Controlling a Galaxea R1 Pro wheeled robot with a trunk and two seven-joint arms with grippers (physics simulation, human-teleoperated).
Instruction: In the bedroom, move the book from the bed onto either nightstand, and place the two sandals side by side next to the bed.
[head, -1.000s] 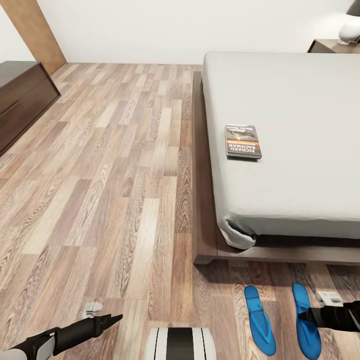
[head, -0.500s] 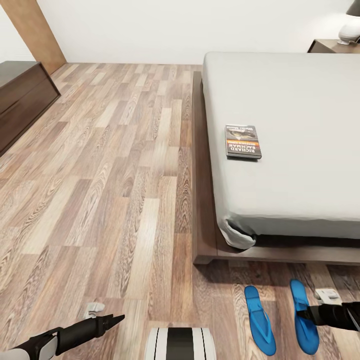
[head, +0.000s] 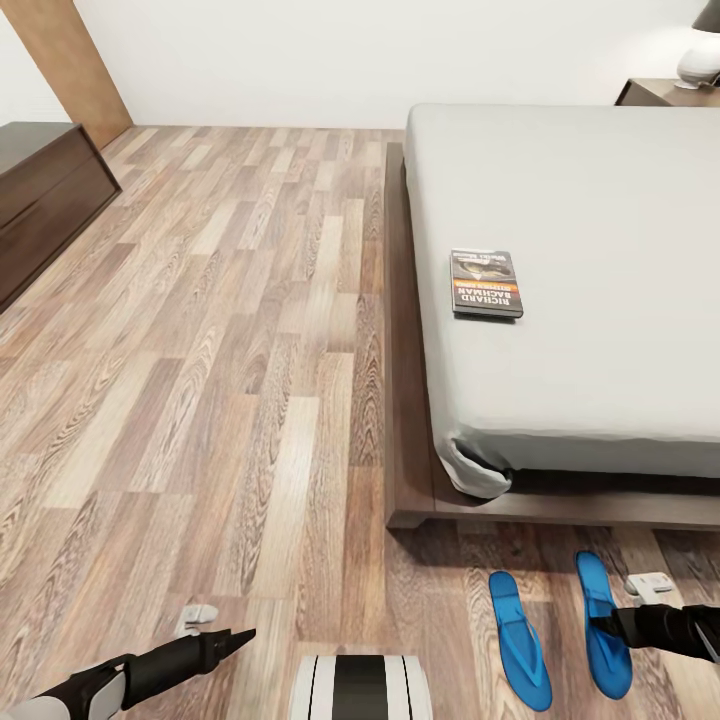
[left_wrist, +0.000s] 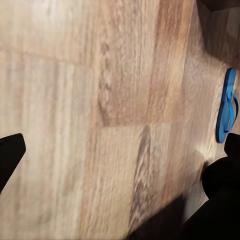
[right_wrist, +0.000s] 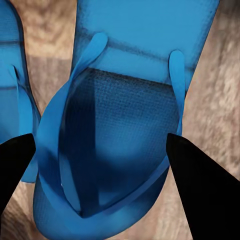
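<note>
The book (head: 487, 283) lies flat on the grey mattress of the bed (head: 600, 180), near its left edge. Two blue sandals rest on the floor at the bed's foot. The left sandal (head: 519, 638) lies free. My right gripper (head: 606, 630) is shut on the right sandal (head: 598, 600), gripping its sides; the right wrist view shows that sandal (right_wrist: 125, 125) between the fingers, its mate (right_wrist: 12, 75) beside it. My left gripper (head: 238, 638) hangs open over bare floor, with one sandal (left_wrist: 227, 105) off to the side in its wrist view. A nightstand (head: 660, 92) stands by the bed's far corner.
A white lamp (head: 700, 60) stands on the nightstand. A long dark bench cabinet (head: 40, 190) lines the left wall under a brown wood panel (head: 70, 60). Wide plank floor lies left of the bed. My base (head: 360, 688) shows at the bottom.
My right gripper has carried the right sandal a little left and toward the bed, nearer its mate. The left gripper has drifted slightly right and down.
</note>
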